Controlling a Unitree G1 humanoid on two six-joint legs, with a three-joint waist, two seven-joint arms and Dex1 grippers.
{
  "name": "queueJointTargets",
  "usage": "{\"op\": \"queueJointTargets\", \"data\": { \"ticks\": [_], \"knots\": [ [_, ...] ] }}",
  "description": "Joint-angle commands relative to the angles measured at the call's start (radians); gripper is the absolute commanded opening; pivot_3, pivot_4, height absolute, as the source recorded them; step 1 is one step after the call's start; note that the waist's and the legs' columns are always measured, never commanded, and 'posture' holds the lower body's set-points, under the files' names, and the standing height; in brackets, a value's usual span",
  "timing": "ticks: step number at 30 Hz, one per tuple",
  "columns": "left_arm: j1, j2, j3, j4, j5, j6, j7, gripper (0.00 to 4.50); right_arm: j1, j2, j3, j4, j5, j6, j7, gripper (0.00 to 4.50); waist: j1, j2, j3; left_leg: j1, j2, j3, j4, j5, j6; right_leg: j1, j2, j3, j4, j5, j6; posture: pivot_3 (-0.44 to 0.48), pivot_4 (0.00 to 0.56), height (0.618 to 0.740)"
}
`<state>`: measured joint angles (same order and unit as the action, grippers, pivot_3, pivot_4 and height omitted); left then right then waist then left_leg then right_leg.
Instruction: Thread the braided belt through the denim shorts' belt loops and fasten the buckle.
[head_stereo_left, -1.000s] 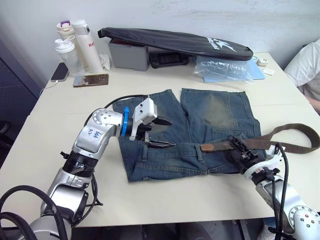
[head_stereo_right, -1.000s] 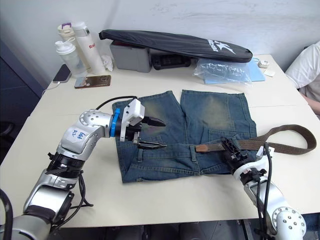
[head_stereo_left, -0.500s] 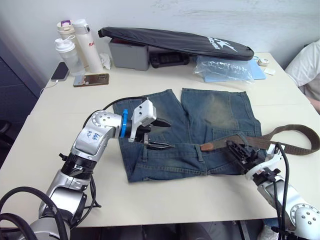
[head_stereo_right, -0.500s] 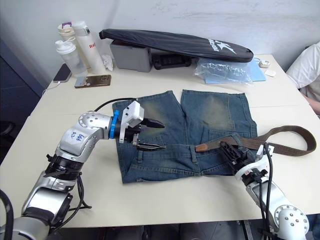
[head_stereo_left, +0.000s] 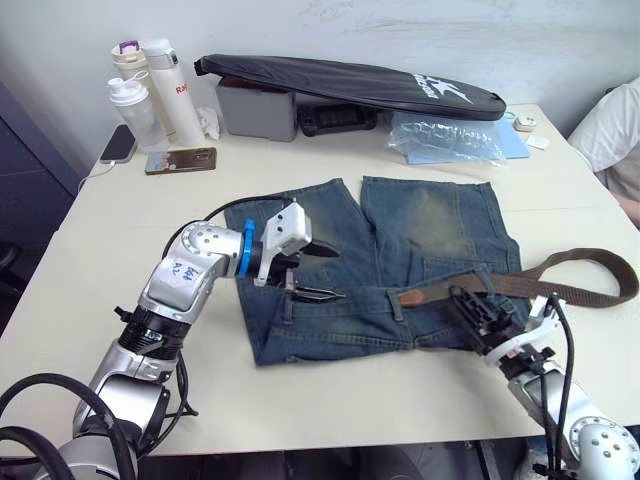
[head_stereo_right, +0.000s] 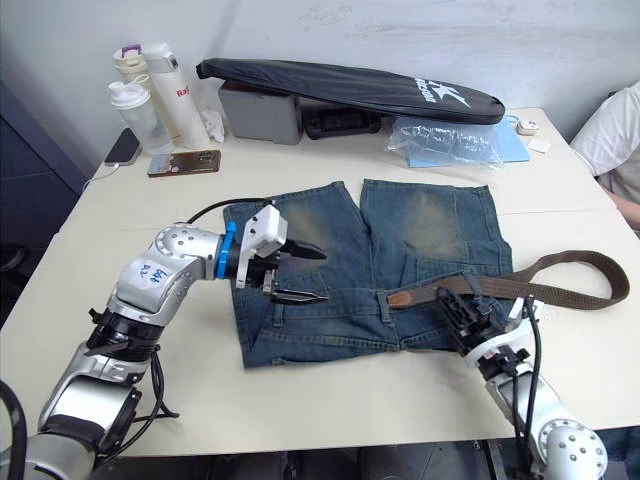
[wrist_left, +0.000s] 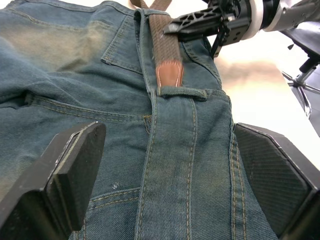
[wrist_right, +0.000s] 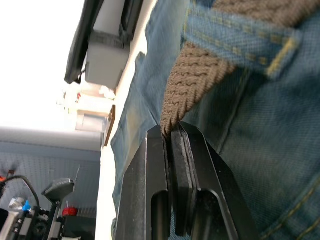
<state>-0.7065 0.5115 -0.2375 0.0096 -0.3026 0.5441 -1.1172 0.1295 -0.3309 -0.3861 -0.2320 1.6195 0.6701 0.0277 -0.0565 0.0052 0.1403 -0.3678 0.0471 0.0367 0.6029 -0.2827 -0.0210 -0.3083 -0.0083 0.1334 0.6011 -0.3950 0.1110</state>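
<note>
Denim shorts (head_stereo_left: 400, 265): spread flat mid-tabletop, waistband toward the near edge, legs toward the far edge.

Braided belt (head_stereo_left: 560, 283): tan leather tip (wrist_left: 169, 76) lies on the waistband at the mouth of a belt loop (wrist_left: 182, 93), not yet through it. The strap runs back under another loop (wrist_right: 235, 39) beside the right gripper, then trails in a loop toward the tabletop's right edge. Buckle: cannot be made out.

Right gripper (head_stereo_left: 478, 313): fingers (wrist_right: 175, 150) closed, pinching the braided strap on the waistband, just behind the tip.

Left gripper (head_stereo_left: 318, 272): jaws spread wide, holding nothing, hovering over the waistband on the far side of the loop from the tip.

Step in hand, by judgement: threading, early; most loops are yet to be passed, fastening not begun.

Next move, by judgement: right gripper feeds the tip forward under the loop, keeping it low and flat; left gripper closes on the tip once it emerges and draws it along. Risk: the tip catches on the loop's edge.
</note>
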Motion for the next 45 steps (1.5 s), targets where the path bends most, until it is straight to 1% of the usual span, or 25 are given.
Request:
{"op": "queueJointTargets", "data": {
  "ticks": [1, 7, 11, 16, 21, 25, 28, 30, 34, 39, 41, 45],
  "knots": [
    [-0.020, 0.009, 0.004, -0.025, 0.001, -0.011, -0.009, 4.50, -0.003, 0.036, 0.021, -0.034, -0.021, -0.007, 0.026, 0.01, 0.000, 0.000, 0.000, 0.000, 0.000, 0.000, 0.000, 0.000, 0.000, 0.000, 0.000, 0.000, 0.000, 0.000, 0.000, 0.000, 0.150, 0.740],
    [-0.024, 0.011, 0.001, -0.023, 0.003, -0.014, -0.013, 4.50, 0.018, 0.073, 0.066, -0.033, -0.088, 0.003, 0.079, 0.01, -0.005, -0.001, 0.000, 0.001, 0.000, 0.000, -0.004, 0.001, -0.002, 0.000, 0.000, 0.000, 0.000, 0.000, 0.000, 0.000, 0.150, 0.740],
    [-0.026, 0.011, 0.000, -0.021, 0.005, -0.015, -0.017, 4.50, 0.042, 0.065, 0.065, -0.026, -0.134, 0.012, 0.175, 0.01, -0.005, -0.001, -0.001, 0.001, 0.001, 0.000, -0.006, 0.002, -0.004, 0.000, 0.001, 0.000, 0.000, -0.001, -0.001, 0.000, 0.150, 0.740],
    [-0.029, 0.009, -0.004, -0.019, 0.007, -0.016, -0.021, 4.50, 0.054, 0.047, 0.040, 0.016, -0.113, 0.048, 0.291, 0.01, -0.003, -0.002, 0.000, 0.001, 0.001, 0.000, -0.006, 0.002, -0.004, 0.000, 0.001, 0.000, 0.000, -0.001, -0.002, 0.000, 0.150, 0.740],
    [-0.039, 0.013, -0.009, -0.011, 0.014, -0.022, -0.036, 4.50, 0.034, 0.039, 0.014, 0.100, -0.050, 0.108, 0.361, 0.01, -0.002, -0.003, 0.000, 0.001, 0.000, 0.000, -0.006, 0.003, -0.004, 0.000, 0.001, 0.000, 0.000, -0.001, -0.002, 0.000, 0.150, 0.740],
    [-0.051, 0.012, -0.006, -0.001, 0.018, -0.021, -0.040, 4.50, 0.020, 0.060, 0.001, 0.149, -0.056, 0.110, 0.377, 0.01, -0.004, -0.004, 0.001, 0.001, 0.001, 0.000, -0.006, 0.003, -0.004, 0.000, 0.001, 0.000, -0.001, -0.001, -0.002, 0.000, 0.150, 0.740],
    [-0.048, 0.013, -0.007, -0.008, 0.019, -0.018, -0.041, 4.50, -0.008, 0.089, -0.039, 0.195, -0.045, 0.080, 0.373, 0.01, -0.006, -0.007, 0.000, 0.001, 0.001, 0.001, -0.006, 0.003, -0.004, 0.001, 0.001, 0.000, -0.001, -0.001, -0.002, 0.000, 0.150, 0.740],
    [-0.045, 0.014, -0.009, -0.014, 0.019, -0.017, -0.042, 4.50, -0.016, 0.088, -0.047, 0.213, -0.061, 0.084, 0.378, 0.01, -0.006, -0.007, 0.000, 0.001, 0.001, 0.001, -0.006, 0.003, -0.005, 0.001, 0.001, 0.000, -0.001, -0.001, -0.002, 0.000, 0.150, 0.740],
    [-0.047, 0.015, -0.011, -0.011, 0.023, -0.019, -0.046, 4.50, -0.016, 0.080, 0.022, 0.200, -0.175, 0.104, 0.405, 0.01, -0.006, -0.011, -0.002, 0.002, 0.000, 0.001, -0.006, 0.003, -0.005, 0.001, 0.000, 0.000, -0.001, -0.001, -0.002, 0.000, 0.150, 0.740],
    [-0.048, 0.012, -0.012, -0.014, 0.023, -0.014, -0.044, 4.50, -0.048, 0.125, 0.071, 0.201, -0.291, 0.059, 0.425, 0.01, -0.024, -0.017, -0.006, 0.003, 0.001, 0.000, -0.007, 0.003, -0.005, 0.001, 0.001, 0.000, 0.000, -0.001, -0.002, 0.000, 0.150, 0.740],
    [-0.046, 0.012, -0.012, -0.016, 0.023, -0.013, -0.043, 4.50, -0.060, 0.144, 0.057, 0.209, -0.301, 0.045, 0.421, 0.01, -0.031, -0.018, -0.007, 0.003, 0.002, 0.000, -0.009, 0.003, -0.005, 0.001, 0.001, 0.000, 0.000, -0.001, -0.003, 0.000, 0.150, 0.740],
    [-0.042, 0.014, -0.011, -0.021, 0.023, -0.010, -0.042, 4.50, -0.066, 0.138, -0.005, 0.227, -0.288, 0.038, 0.415, 0.01, -0.030, -0.018, -0.007, 0.005, 0.002, 0.000, -0.009, 0.003, -0.005, 0.002, 0.000, -0.001, 0.001, -0.001, -0.003, 0.000, 0.150, 0.740]
  ]
}}
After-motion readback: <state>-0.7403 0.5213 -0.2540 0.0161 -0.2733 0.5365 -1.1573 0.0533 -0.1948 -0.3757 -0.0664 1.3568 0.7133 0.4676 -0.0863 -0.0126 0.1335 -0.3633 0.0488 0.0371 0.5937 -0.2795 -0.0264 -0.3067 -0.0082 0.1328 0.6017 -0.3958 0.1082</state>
